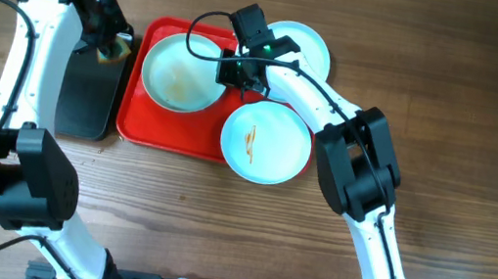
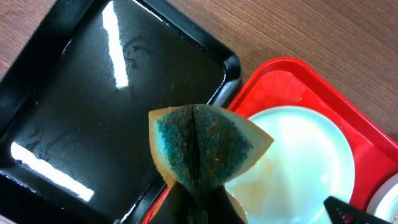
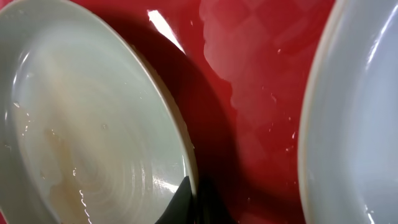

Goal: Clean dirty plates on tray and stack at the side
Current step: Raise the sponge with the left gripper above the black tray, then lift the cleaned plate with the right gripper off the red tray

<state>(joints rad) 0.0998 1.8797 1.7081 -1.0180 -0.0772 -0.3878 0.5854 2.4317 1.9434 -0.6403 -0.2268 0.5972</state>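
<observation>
between the left fingers (image 2: 198,208) a folded sponge (image 2: 202,146) with a green face is pinched tight. it hangs over the rim of the black tray (image 2: 93,124), just beside the red tray (image 2: 280,78). the right fingers (image 3: 186,200) are closed on the rim of the smeared plate (image 3: 93,124), which sits in the red tray. behind these fingers a third plate (image 1: 305,44) overlaps the tray corner. below them a streaked plate (image 1: 266,142) lies partly on the tray edge, partly over the worktop (image 1: 466,142).
</observation>
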